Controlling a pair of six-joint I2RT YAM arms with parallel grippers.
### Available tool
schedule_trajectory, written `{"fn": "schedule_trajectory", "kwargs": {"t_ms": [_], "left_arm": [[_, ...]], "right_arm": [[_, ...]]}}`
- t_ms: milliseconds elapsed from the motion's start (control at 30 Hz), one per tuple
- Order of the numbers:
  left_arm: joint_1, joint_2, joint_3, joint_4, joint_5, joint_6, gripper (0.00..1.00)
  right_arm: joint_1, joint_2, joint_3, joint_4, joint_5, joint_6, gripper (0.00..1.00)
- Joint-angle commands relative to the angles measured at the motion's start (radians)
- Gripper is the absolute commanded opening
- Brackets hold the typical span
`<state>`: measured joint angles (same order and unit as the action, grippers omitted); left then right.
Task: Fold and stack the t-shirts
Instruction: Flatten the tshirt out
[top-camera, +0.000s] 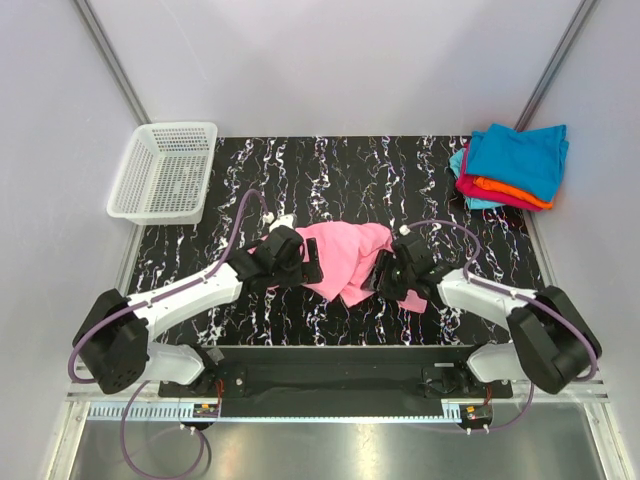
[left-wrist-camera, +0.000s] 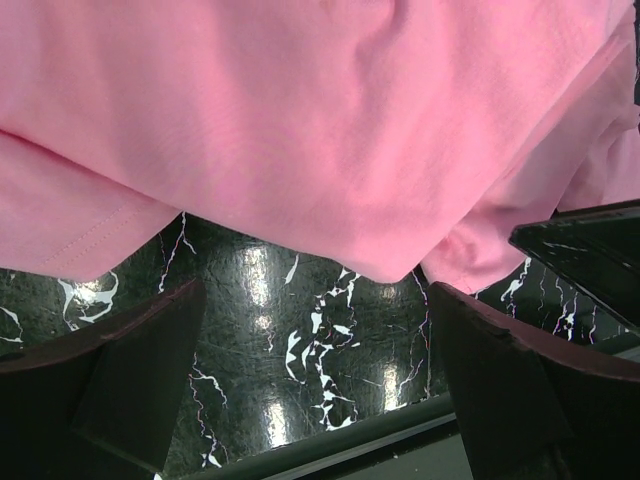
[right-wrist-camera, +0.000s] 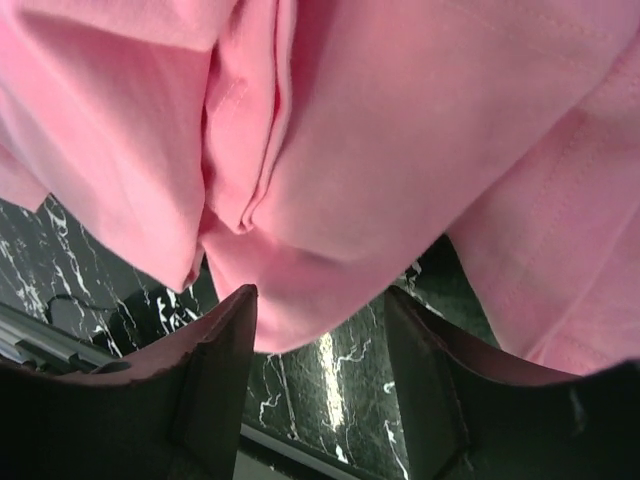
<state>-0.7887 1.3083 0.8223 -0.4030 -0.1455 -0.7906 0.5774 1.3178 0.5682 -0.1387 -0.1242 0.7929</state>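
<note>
We see a big black table (top-camera: 300, 180) with white squiggly lines, and it lies under the pink t-shirt (top-camera: 345, 255). The pink t-shirt is bunched up, not flat, with bumps and folds. Behind the pink t-shirt and well off to its right sits a pile of folded t-shirts (top-camera: 510, 165), with blue on top and orange and dark pink peeking out below. Behind the pink t-shirt and well off to its left stands a white basket (top-camera: 130, 185) with holes in its walls. The left gripper (left-wrist-camera: 315, 290) is at the left side of the pink t-shirt, its fingers spread wide with nothing between them. The right gripper (right-wrist-camera: 320, 295) is at the right side of the pink t-shirt. Its fingers stand apart and a fold of the pink cloth hangs between them, but we cannot tell if they squeeze it.
</note>
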Motion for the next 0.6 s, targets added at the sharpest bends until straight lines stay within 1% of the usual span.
{"fn": "schedule_trajectory", "kwargs": {"t_ms": [0, 33, 100, 133, 167, 200, 300, 333, 400, 433, 500, 567], "left_arm": [[-0.004, -0.023, 0.043, 0.030, -0.022, 0.010, 0.99], [-0.004, -0.026, 0.044, 0.023, -0.022, 0.016, 0.99], [-0.004, -0.035, 0.047, 0.015, -0.026, 0.019, 0.99], [-0.004, -0.037, 0.047, 0.010, -0.025, 0.019, 0.99], [-0.004, -0.038, 0.047, 0.007, -0.025, 0.019, 0.99], [-0.004, -0.043, 0.049, 0.009, -0.022, 0.019, 0.99], [-0.004, -0.049, 0.054, 0.007, 0.004, 0.013, 0.99], [-0.004, -0.052, 0.055, 0.019, 0.017, 0.016, 0.99], [-0.006, -0.055, 0.057, 0.042, 0.076, 0.034, 0.99], [-0.009, -0.050, 0.057, 0.074, 0.104, 0.043, 0.99], [-0.021, -0.029, 0.073, 0.089, 0.168, 0.062, 0.99], [-0.061, 0.026, 0.110, 0.081, 0.164, 0.077, 0.99]], "right_arm": [[0.010, 0.047, 0.061, 0.073, -0.003, -0.012, 0.59], [0.010, 0.061, 0.070, 0.074, -0.002, -0.012, 0.57], [0.010, 0.064, 0.076, 0.074, 0.005, -0.017, 0.39], [0.010, 0.054, 0.082, 0.068, 0.014, -0.021, 0.25], [0.010, 0.043, 0.088, 0.053, 0.024, -0.026, 0.00], [0.012, 0.031, 0.094, 0.033, 0.041, -0.030, 0.00], [0.016, -0.064, 0.154, -0.109, 0.118, -0.069, 0.00], [0.018, -0.139, 0.188, -0.186, 0.165, -0.079, 0.00], [0.018, -0.215, 0.222, -0.284, 0.205, -0.110, 0.00], [0.018, -0.271, 0.258, -0.315, 0.239, -0.119, 0.00], [0.018, -0.304, 0.285, -0.363, 0.248, -0.150, 0.00], [0.018, -0.307, 0.306, -0.372, 0.241, -0.153, 0.00]]}}
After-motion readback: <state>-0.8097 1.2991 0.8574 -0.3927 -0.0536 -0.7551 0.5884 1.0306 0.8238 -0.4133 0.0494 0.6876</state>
